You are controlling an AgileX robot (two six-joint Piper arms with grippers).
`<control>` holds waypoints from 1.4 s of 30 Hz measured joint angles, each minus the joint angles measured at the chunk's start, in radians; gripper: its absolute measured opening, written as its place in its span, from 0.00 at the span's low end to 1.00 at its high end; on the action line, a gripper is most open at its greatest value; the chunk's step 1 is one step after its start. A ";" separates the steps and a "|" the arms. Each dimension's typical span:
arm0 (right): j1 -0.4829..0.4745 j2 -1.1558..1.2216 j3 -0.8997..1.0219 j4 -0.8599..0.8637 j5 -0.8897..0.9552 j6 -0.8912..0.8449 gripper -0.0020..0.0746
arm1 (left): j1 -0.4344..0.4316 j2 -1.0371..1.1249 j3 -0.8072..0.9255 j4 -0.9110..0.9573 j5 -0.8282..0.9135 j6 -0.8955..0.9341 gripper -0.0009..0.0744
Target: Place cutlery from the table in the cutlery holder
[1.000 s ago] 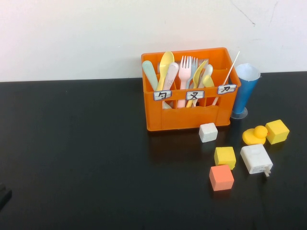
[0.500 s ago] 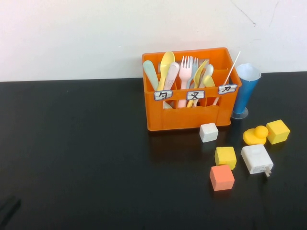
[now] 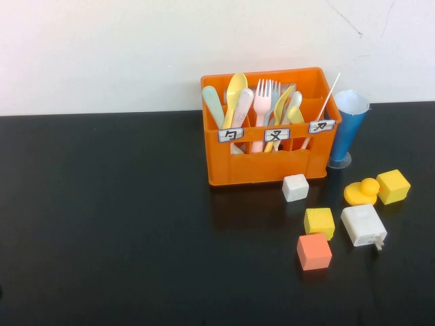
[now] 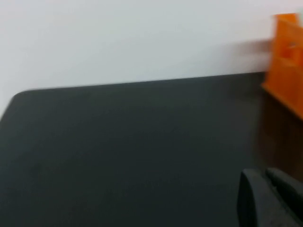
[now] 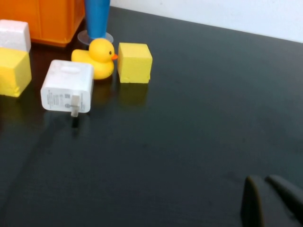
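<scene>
High view shows the orange cutlery holder [image 3: 268, 126] at the back of the black surface [image 3: 109, 217] with the pink fork [image 3: 262, 109] and yellow fork [image 3: 280, 112] already standing in its middle compartment; no cutlery lies loose, so the task looks finished. Neither arm appears. Left wrist view catches the left claw [image 4: 270, 198] well above bare surface; right wrist view shows the right claw [image 5: 270, 201] near a white charger [image 5: 66, 92]. Whether either is open, I cannot tell. Next likely calls only for parking.

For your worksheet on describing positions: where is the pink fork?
High view: the pink fork stands upright in the orange crate's middle compartment, right of centre.
</scene>
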 joint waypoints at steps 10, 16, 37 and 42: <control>0.000 0.000 0.000 0.000 0.000 0.000 0.02 | 0.073 -0.165 0.058 -0.111 0.101 0.113 0.01; 0.000 0.000 0.000 0.000 0.000 0.000 0.02 | 0.136 -0.193 0.059 -0.148 0.251 0.201 0.01; 0.000 0.000 0.000 0.000 0.000 0.000 0.02 | 0.152 -0.193 0.055 -0.157 0.284 0.216 0.01; 0.000 0.000 0.000 0.000 0.000 0.000 0.02 | 0.152 -0.193 0.055 -0.157 0.284 0.216 0.01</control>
